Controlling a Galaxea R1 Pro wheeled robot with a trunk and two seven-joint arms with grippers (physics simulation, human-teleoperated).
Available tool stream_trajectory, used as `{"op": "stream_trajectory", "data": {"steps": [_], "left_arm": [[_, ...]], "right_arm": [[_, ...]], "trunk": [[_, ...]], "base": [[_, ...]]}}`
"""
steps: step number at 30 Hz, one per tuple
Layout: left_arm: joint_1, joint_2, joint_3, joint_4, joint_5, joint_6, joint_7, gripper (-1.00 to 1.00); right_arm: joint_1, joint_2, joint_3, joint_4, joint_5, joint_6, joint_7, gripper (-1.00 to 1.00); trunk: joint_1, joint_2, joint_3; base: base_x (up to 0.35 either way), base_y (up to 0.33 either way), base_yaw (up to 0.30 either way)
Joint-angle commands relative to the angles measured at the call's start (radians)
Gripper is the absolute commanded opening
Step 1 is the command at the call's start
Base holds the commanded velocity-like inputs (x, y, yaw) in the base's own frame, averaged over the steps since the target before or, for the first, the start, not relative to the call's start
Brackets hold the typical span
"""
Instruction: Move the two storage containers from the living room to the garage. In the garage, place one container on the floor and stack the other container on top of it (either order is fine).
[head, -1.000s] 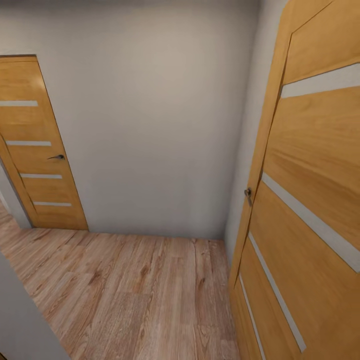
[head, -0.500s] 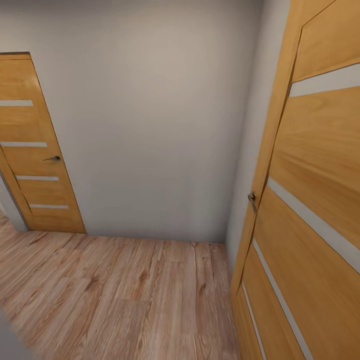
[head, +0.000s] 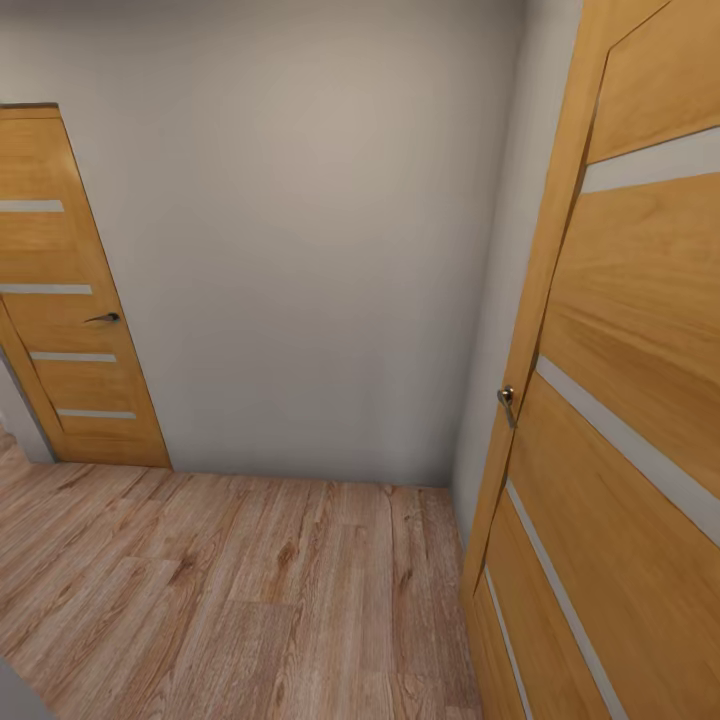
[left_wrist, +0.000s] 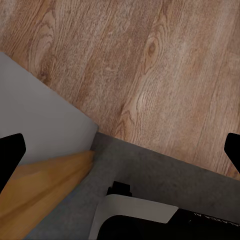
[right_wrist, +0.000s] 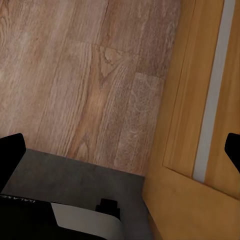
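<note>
Storage containers: we see neither of the two rust-red boxes from where we stand; where they lie we cannot tell, so we judge we are in transit with nothing carried
Surroundings: we face a grey wall (head: 300, 250) in a narrow passage with a light wood plank floor (head: 250, 590); a far door (head: 60, 300) of honey wood stands at the left, a near door (head: 620, 400) runs close along our right side, its handle (head: 507, 398) just beside the wall corner
Left gripper (left_wrist: 120, 150): fingers spread wide, the dark tips at opposite edges of the left wrist view; nothing between them; below it plank floor, a grey wall foot and a strip of honey wood
Right gripper (right_wrist: 120, 150): spread just as wide and empty; the near door sits close beside it in the right wrist view
Step in hand: we judge it is driving through the passage; doing it well means turning the base slowly, keeping the right arm tucked clear of the near door and its handle, and watching the left side against the grey wall
Hard to make out: whether either door is open or shut; what lies behind them; the near door's top and right edge are cut off; which way leads to the living room or the garage
</note>
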Motion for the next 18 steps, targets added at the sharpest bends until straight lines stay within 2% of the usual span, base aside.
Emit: {"op": "stream_trajectory", "data": {"steps": [1,8,18], "left_arm": [[-0.002,0.0,0.0,0.005,0.004,-0.007,0.0,1.0],[-0.002,0.0,0.0,0.005,0.004,-0.006,0.0,1.0],[-0.002,0.0,0.0,0.005,0.004,-0.006,0.0,1.0]], "right_arm": [[-0.002,0.0,0.007,0.004,0.001,-0.007,0.0,1.0],[-0.002,-0.001,0.008,0.005,0.001,-0.008,0.0,1.0],[-0.002,0.0,0.008,0.004,0.001,-0.008,0.0,1.0]], "trunk": [[0.001,-0.002,-0.002],[0.001,-0.002,-0.002],[0.001,-0.002,-0.002]], "base": [[0.0,0.0,0.0],[0.063,0.0,0.0],[0.222,0.029,0.0]]}}
